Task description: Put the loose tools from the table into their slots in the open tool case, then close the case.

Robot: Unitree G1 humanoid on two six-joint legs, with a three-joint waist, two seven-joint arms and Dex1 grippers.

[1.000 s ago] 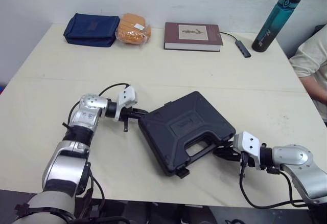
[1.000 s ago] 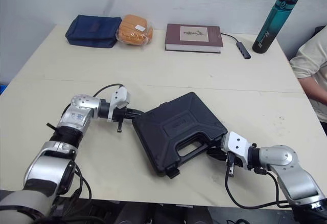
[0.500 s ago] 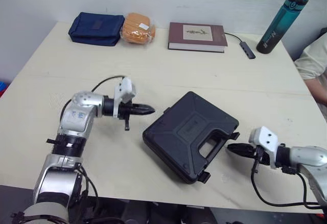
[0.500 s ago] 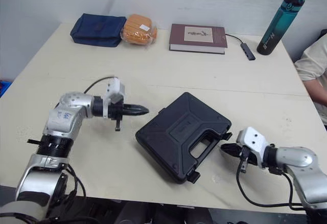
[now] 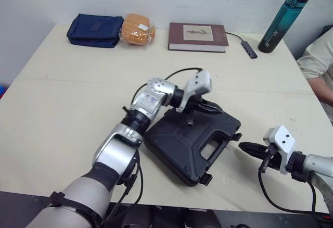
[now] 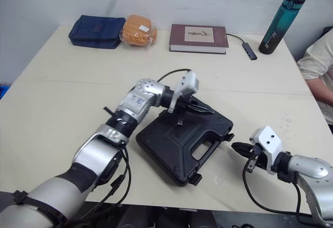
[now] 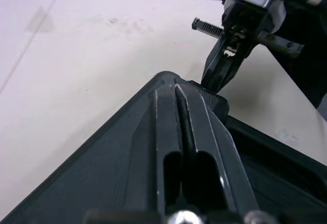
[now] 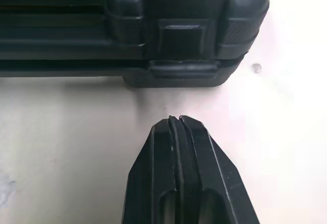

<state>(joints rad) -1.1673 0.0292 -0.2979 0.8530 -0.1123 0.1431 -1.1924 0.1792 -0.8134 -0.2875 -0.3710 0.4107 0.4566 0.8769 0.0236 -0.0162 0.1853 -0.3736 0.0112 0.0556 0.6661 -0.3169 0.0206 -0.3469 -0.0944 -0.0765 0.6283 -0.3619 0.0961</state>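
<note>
The black tool case (image 5: pixel 182 142) lies closed on the table, handle side toward the front right. My left gripper (image 5: pixel 216 106) is shut and reaches low over the far corner of the lid (image 7: pixel 102 168); its fingertips (image 7: pixel 171 88) point across the lid's edge. To the right of the case, my right gripper (image 5: pixel 243 146) is shut, a short gap from the case. Straight ahead of its shut fingertips (image 8: pixel 176 124) is a case latch (image 8: pixel 186 40). No loose tools lie on the table.
Along the far edge of the table are a navy pouch (image 5: pixel 93 29), an orange bundle (image 5: pixel 137 28), a brown book (image 5: pixel 197 36), a dark cable hub (image 5: pixel 248 48) and a teal bottle (image 5: pixel 283 13). A person's sleeve (image 5: pixel 317 56) is at the right edge.
My left arm has swung right, from the table left of the case to over its lid. The right gripper has drawn back a little from the case. The camera has shifted too.
</note>
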